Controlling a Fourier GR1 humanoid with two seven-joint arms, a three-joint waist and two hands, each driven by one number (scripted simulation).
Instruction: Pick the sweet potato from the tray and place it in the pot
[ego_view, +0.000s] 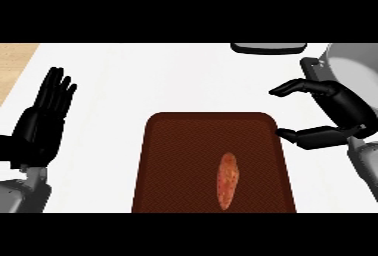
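Head view of the task at its opening stage. The sweet potato (227, 179) lies on the tray (177, 165), right of the tray's centre and toward its near end, its long axis running nearly along the tray's length; nothing touches it. No part of the task appears done: grasp, lift, carry and release into the pot (353, 65) all remain.

The right hand (336, 107) hovers beside the tray's right edge, fingers and thumb curved into a wide open claw that holds nothing; its thumb tip sits just at the tray's rim, well apart from the sweet potato. The left hand (43, 122) rests left of the tray, fingers straight, pressed together and pointing away from the robot.

Materials and shapes: the sweet potato is a slim, tapered spindle with mottled orange-red skin. The tray is a dark reddish-brown rectangle with rounded corners and a fine woven-looking surface. The pot, beyond the tray's far right corner and cut by the view's edge, shows a pale grey rounded wall and a dark handle. The table (148, 75) is plain white and matte.
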